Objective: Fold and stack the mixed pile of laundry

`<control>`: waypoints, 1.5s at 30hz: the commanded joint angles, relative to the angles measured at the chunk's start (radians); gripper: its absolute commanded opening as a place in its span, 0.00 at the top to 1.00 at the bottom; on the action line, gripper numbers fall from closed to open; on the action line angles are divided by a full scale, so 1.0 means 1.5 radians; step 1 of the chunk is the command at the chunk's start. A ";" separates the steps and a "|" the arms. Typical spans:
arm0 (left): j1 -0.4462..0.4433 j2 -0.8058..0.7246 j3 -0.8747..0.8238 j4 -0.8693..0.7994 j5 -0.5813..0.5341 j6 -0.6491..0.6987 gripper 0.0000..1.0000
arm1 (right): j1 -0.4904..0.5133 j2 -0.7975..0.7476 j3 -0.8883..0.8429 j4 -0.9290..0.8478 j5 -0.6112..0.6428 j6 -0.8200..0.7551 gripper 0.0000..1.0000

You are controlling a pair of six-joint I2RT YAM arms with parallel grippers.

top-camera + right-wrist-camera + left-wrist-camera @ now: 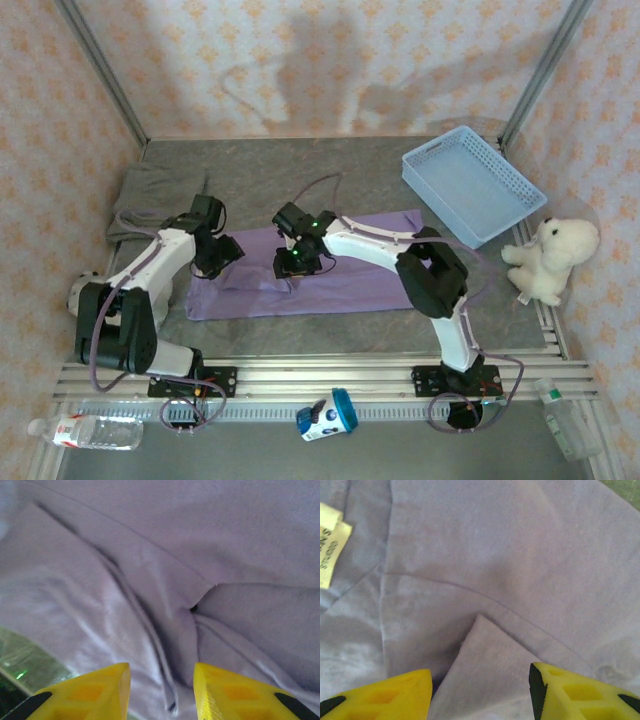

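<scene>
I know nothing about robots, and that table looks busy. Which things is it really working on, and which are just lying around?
Part of the job:
- lavender T-shirt
- grey-olive garment

Just lying about:
- blue basket
- white plush toy
- water bottle
- blue-topped cup

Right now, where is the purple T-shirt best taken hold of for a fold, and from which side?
Probably the pointed flap lying between the left gripper's spread fingers, pinched from straight above. The purple T-shirt lies flat on the table, so its broad panels offer no edge; this loose corner does.
</scene>
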 commanded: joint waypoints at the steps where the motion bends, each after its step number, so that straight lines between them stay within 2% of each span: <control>1: 0.006 0.025 -0.013 0.038 -0.001 0.022 0.47 | 0.006 0.027 0.036 0.003 0.011 -0.008 0.64; 3: 0.006 0.033 -0.026 0.048 0.012 0.023 0.49 | 0.007 0.034 0.038 0.004 0.001 -0.007 0.67; 5: 0.006 0.029 -0.040 0.057 0.021 0.020 0.52 | 0.007 0.031 0.025 0.013 -0.009 -0.006 0.75; 8: 0.005 0.005 -0.053 0.057 0.039 0.019 0.64 | 0.008 0.004 -0.009 0.037 -0.032 -0.005 0.88; 10: 0.005 -0.018 -0.054 0.041 0.041 0.028 0.75 | 0.013 -0.032 -0.040 0.049 -0.045 -0.017 0.93; 13: 0.011 -0.059 -0.048 -0.012 -0.008 0.038 0.74 | 0.037 -0.082 -0.071 0.005 -0.030 -0.073 0.96; 15: 0.027 -0.073 -0.036 -0.048 -0.038 0.039 0.63 | 0.063 -0.099 -0.087 -0.045 -0.017 -0.115 0.97; 17: 0.046 -0.077 -0.031 -0.057 -0.046 0.037 0.53 | 0.091 -0.103 -0.101 -0.092 0.009 -0.152 0.95; 19: 0.057 -0.068 -0.022 -0.045 -0.043 0.035 0.48 | 0.113 -0.103 -0.114 -0.114 0.045 -0.174 0.86; 24: 0.060 0.022 0.014 -0.032 -0.037 0.018 0.48 | 0.117 -0.106 -0.093 -0.119 0.057 -0.177 0.60; 27: 0.060 0.048 0.011 -0.046 -0.029 0.017 0.53 | 0.117 -0.100 -0.030 -0.137 0.063 -0.185 0.53; 31: 0.060 -0.001 -0.019 -0.069 -0.026 0.020 0.54 | 0.116 -0.071 0.034 -0.143 0.067 -0.199 0.52; 37: 0.060 -0.107 -0.061 -0.096 -0.005 0.006 0.56 | 0.117 0.001 0.098 -0.130 0.021 -0.192 0.54; 39: 0.060 -0.107 -0.092 -0.080 0.012 -0.004 0.58 | 0.117 0.015 0.110 -0.126 0.009 -0.191 0.55; 45: 0.060 -0.040 -0.145 -0.008 -0.004 -0.031 0.63 | 0.116 0.041 0.120 -0.115 -0.009 -0.191 0.61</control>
